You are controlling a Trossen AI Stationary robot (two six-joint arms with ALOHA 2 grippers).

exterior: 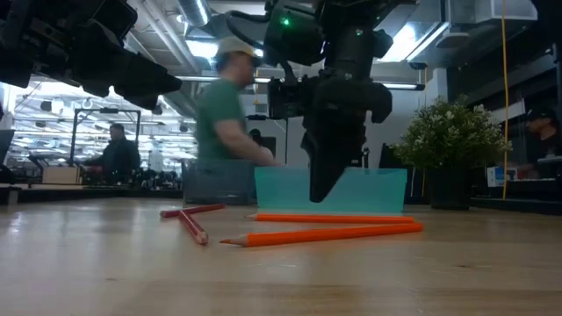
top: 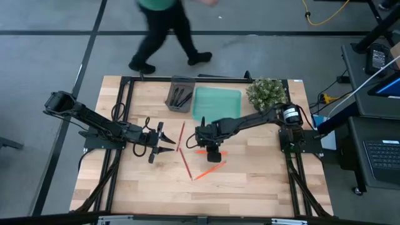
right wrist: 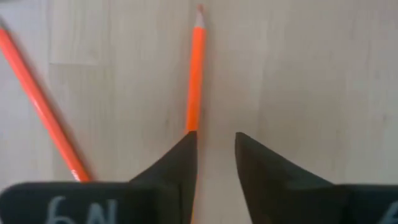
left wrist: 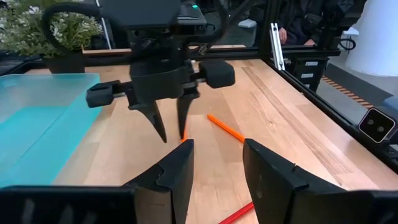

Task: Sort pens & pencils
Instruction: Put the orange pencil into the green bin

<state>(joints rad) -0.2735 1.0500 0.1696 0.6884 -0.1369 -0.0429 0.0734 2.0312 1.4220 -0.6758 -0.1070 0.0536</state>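
Two orange pencils point(top: 209, 169) point(top: 203, 152) and two red pencils point(top: 182, 134) point(top: 186, 164) lie flat on the wooden table. Black pens point(top: 181, 97) lie in a grey tray point(top: 172, 94) at the far side. My right gripper point(right wrist: 214, 155) points down over the farther orange pencil point(right wrist: 196, 68). It is open, and its fingertips are a little above the table in the low view point(exterior: 320, 195). One finger stands over the pencil's shaft. My left gripper point(left wrist: 217, 168) waits open to the left, near the red pencils.
A teal tray point(top: 215, 103) sits beside the grey one, with a potted plant point(top: 267, 92) at the far right. A person walks past beyond the table's far edge. Bare wood lies toward the near edge.
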